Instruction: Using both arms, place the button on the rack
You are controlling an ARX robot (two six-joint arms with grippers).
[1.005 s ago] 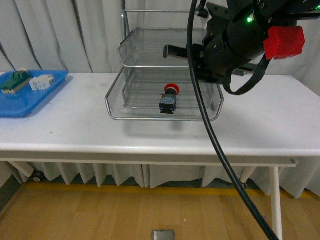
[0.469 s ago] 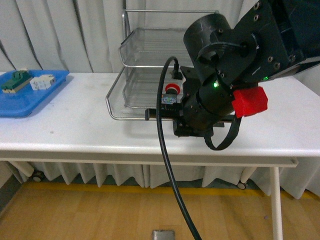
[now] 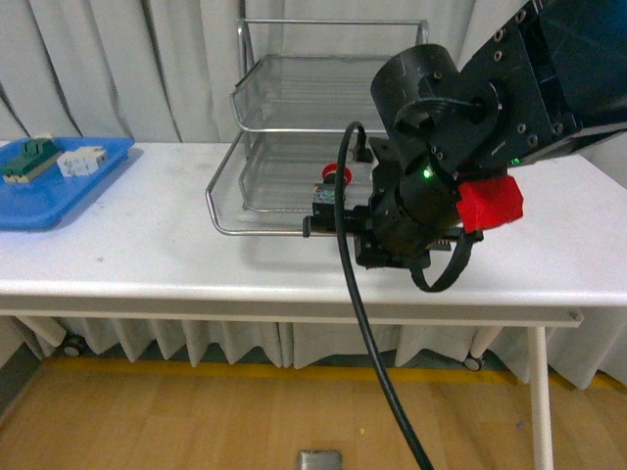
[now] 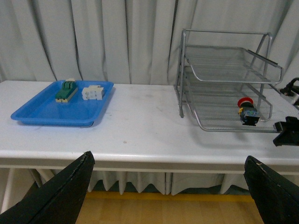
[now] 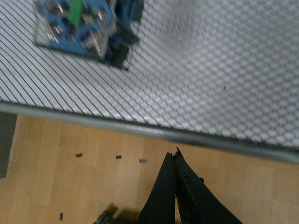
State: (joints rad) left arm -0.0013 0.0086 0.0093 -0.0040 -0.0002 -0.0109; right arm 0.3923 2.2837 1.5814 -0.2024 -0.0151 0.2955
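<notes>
The button point(image 3: 331, 186), red cap on a black body, lies in the bottom tier of the silver wire rack point(image 3: 294, 98) near its front rail. It also shows in the left wrist view point(image 4: 246, 111), inside the rack point(image 4: 224, 60). My right gripper point(image 3: 308, 227) is shut and empty, just in front of the rack's front rail, beside the button. In the right wrist view its closed tips point(image 5: 174, 153) point at the rail, with the button's blue underside point(image 5: 79, 25) seen on top of the mesh point(image 5: 210, 84). My left gripper point(image 4: 168, 158) is open and empty, well back from the table's front edge.
A blue tray point(image 3: 59, 191) at the table's left end holds a green-topped block point(image 3: 29, 157) and a white terminal block point(image 3: 80, 160); it also shows in the left wrist view point(image 4: 56, 105). The right arm's thick cable point(image 3: 367, 323) hangs in front of the table.
My right arm has swung down from beside the rack's upper tiers to low in front of the bottom tier. The button has stayed in the bottom tier.
</notes>
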